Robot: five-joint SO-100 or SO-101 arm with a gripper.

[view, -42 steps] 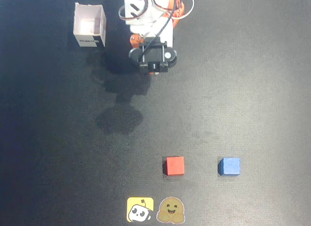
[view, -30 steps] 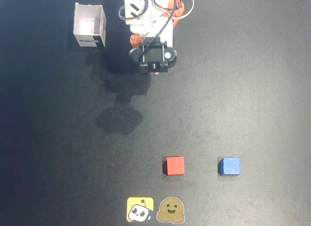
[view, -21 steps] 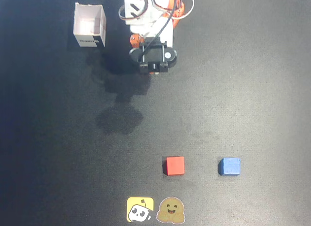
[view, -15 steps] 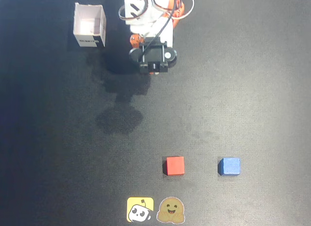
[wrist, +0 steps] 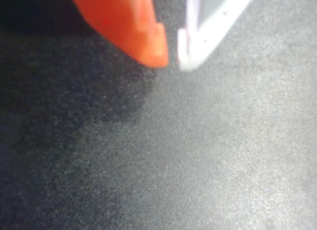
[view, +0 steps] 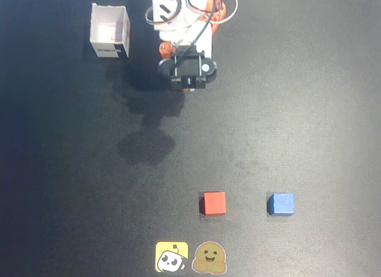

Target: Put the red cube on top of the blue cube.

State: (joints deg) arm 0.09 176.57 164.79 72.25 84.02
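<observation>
The red cube (view: 214, 202) sits on the dark mat near the front, middle. The blue cube (view: 281, 204) sits to its right, about a cube and a half apart. The arm is folded at the back of the overhead view, its gripper (view: 186, 86) far from both cubes. In the wrist view the gripper (wrist: 172, 59) enters from the top with an orange finger (wrist: 138, 32) and a white finger (wrist: 208, 37); the tips are almost touching and hold nothing. Neither cube shows in the wrist view.
A white open box (view: 109, 30) stands at the back left. Two stickers, a yellow one (view: 171, 257) and a brown smiling one (view: 209, 258), lie at the mat's front edge. The arm's shadow (view: 146, 145) falls mid-mat.
</observation>
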